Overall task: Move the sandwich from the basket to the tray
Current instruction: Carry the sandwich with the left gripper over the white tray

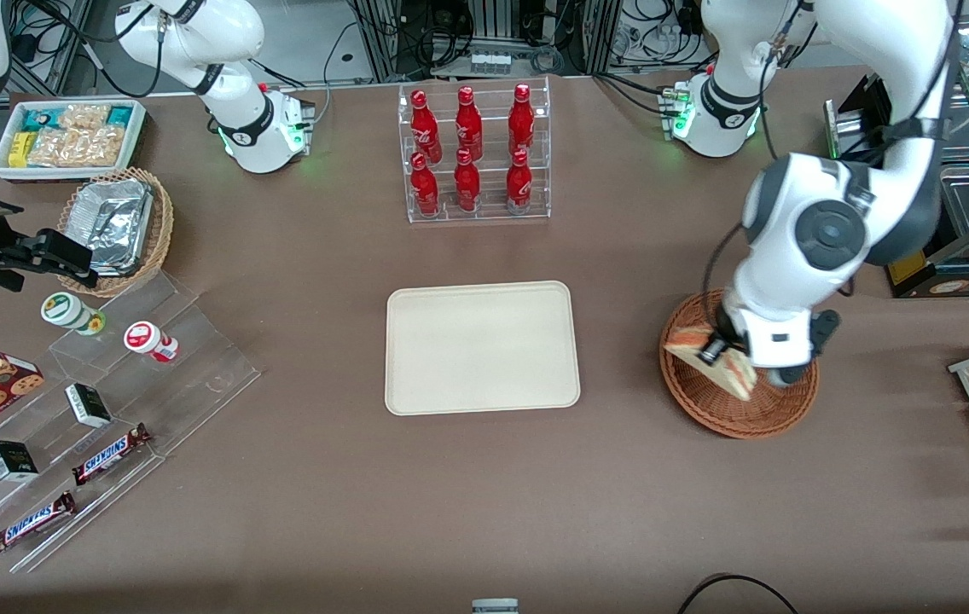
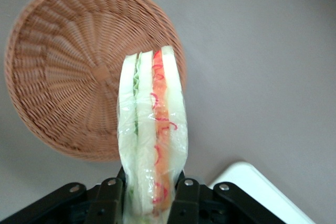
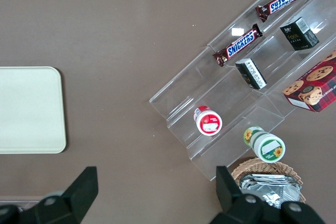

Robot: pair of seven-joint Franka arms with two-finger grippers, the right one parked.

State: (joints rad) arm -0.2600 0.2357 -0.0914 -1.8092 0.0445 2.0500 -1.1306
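I am holding the sandwich [image 2: 153, 129] pinched between the gripper [image 1: 728, 354] fingers, lifted above the basket [image 1: 736, 409] near the working arm's end of the desk. The empty tray [image 1: 482, 347] is lying sideways toward the desk's middle, well apart.

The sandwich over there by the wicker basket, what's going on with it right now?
The working left arm's gripper is shut on the sandwich, a plastic-wrapped wedge clamped between its fingers. In the wrist view the sandwich hangs above the table with the reddish-brown basket below it, and that basket looks empty. The cream tray lies bare, toward the parked arm's end from the basket, so the sandwich has not yet been set on it.
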